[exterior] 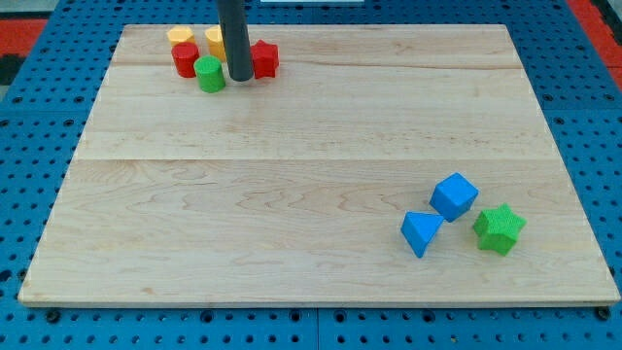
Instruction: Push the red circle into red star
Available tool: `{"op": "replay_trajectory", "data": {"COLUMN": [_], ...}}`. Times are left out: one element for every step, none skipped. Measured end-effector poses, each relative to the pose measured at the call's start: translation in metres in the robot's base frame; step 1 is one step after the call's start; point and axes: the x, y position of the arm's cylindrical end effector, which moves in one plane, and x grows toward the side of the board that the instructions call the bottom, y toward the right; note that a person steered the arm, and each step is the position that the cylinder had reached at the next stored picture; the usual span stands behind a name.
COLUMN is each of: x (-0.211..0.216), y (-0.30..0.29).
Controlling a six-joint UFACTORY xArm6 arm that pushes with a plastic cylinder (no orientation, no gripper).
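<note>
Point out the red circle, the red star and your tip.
red circle (185,59), camera view, on its top face.
red star (265,58), camera view, on the part showing right of the rod.
my tip (239,77), camera view, on the rod's very lower end.

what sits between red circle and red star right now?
In the camera view, the green circle and my tip lie between the red circle and the red star.

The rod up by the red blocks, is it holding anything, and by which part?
Nothing is held: the rod has no tool. My tip rests on the board between the green circle and red star, with the red circle further left.
</note>
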Motion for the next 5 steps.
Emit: {"op": "replay_trajectory", "data": {"x": [0.009, 0.009, 0.052, 0.063, 0.063], "y": [-0.021, -0.035, -0.047, -0.126, -0.13]}}
